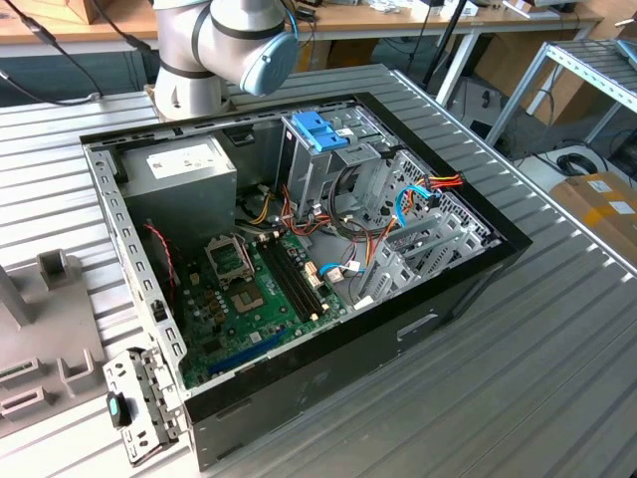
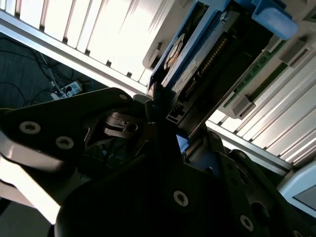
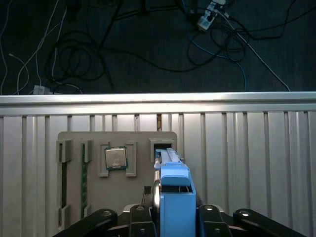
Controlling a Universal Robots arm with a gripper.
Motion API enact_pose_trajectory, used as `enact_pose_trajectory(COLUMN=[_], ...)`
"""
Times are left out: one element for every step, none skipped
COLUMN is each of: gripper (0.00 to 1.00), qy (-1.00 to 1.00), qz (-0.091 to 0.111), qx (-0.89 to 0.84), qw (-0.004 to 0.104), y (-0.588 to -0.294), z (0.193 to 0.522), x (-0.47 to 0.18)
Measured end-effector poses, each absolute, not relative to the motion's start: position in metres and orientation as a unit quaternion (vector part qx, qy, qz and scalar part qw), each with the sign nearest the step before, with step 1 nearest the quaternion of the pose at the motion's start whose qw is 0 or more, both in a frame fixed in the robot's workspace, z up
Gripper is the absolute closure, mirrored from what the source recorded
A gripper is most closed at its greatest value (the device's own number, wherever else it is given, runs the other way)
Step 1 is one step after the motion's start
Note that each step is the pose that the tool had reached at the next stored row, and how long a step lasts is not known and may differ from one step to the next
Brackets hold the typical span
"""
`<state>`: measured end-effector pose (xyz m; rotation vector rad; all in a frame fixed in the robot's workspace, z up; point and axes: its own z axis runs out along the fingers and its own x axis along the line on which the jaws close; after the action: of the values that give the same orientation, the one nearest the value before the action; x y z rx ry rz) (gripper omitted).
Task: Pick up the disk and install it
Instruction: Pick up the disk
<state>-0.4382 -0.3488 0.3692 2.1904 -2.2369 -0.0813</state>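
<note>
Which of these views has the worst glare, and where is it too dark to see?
Second wrist view: worst, the table slats blow out to white while the gripper sits in near-black shadow beside the disk. First wrist view: a bright glare band along the table edge, dark floor beyond. Exterior view: even light over the computer case.

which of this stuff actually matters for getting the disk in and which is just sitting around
For the job:
- disk, clamped in the gripper
- open computer case
- drive cage inside it

Just lying about:
- processor chip in the grey tray
- loose metal bracket beside the case
- floor cables
</note>
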Motion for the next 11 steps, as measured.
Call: enact_pose_trajectory(gripper=[0.63, 0.63, 0.63, 0.63, 0.63, 0.63, 0.63, 0.63, 0.63, 0.63, 0.63], qy=[-0.714, -0.714, -0.714, -0.714, -0.714, -0.714, -0.714, -0.714, -0.714, -0.714, -0.714], qz=[-0.026, -0.026, -0.026, -0.026, -0.026, -0.026, -0.026, -0.026, -0.026, -0.026, -0.026], qx=[0.699, 0.699, 0.699, 0.699, 0.699, 0.699, 0.699, 0.699, 0.699, 0.699, 0.699], qw=[0.005, 0.005, 0.005, 0.005, 0.005, 0.005, 0.005, 0.005, 0.005, 0.005, 0.005], y=[-0.3488, -0.3488, -0.3488, -0.3488, -0.3488, -0.3488, -0.3488, -0.3488, -0.3488, -0.3488, -0.3488], z=[0.3703, 0.3709, 0.3715, 0.3725, 0.3733, 0.374, 0.3753, 0.376, 0.3766, 0.3775, 0.3781], x=[-0.4382, -0.4382, -0.4382, -0.4382, -0.4382, -0.4382, -0.4382, -0.4382, -0.4382, -0.4382, -0.4382])
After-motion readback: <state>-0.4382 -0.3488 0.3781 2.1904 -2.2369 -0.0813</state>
